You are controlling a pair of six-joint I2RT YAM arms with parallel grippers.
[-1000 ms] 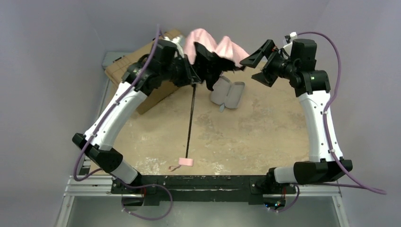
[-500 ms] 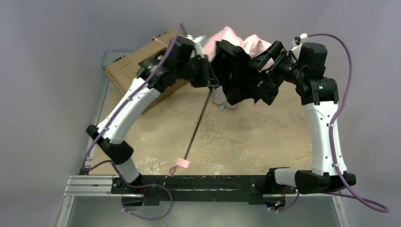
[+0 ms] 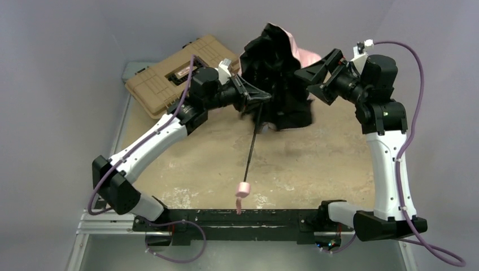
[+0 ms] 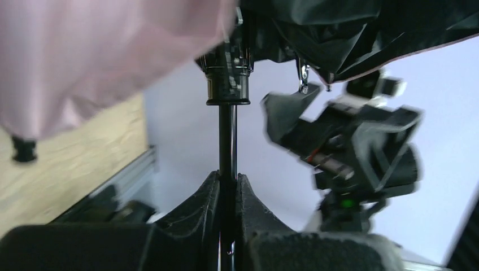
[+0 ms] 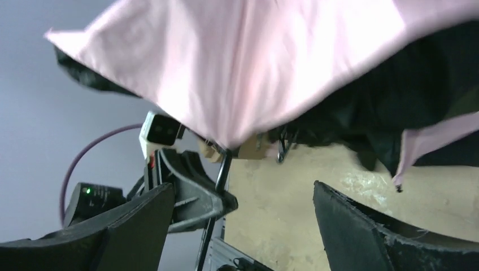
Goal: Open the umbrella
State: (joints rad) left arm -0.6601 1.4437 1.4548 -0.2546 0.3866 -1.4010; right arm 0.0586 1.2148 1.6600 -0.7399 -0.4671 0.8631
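Note:
The umbrella's canopy point(image 3: 277, 79) hangs lifted at the back centre, its black lining toward the camera and pink fabric point(image 3: 308, 55) behind. Its thin black shaft point(image 3: 252, 148) slants down to the small pink handle point(image 3: 243, 188) near the front edge. My left gripper point(image 3: 255, 100) is shut on the shaft just below the black runner point(image 4: 227, 82); in the left wrist view the fingers point(image 4: 206, 197) pinch the shaft point(image 4: 227, 141). My right gripper point(image 3: 316, 79) is open and empty beside the canopy's right side; pink fabric point(image 5: 254, 68) fills its wrist view above the spread fingers point(image 5: 361, 226).
A tan hard-shell toolbox point(image 3: 178, 73) lies at the back left, behind the left arm. The sandy tabletop point(image 3: 310, 164) ends at a metal rail point(image 3: 226, 217) at the front. Purple walls close in on three sides.
The left arm has swung the umbrella right and tilted it, with the black lining still facing the camera and the handle still near the front edge. The right gripper stays open by the canopy.

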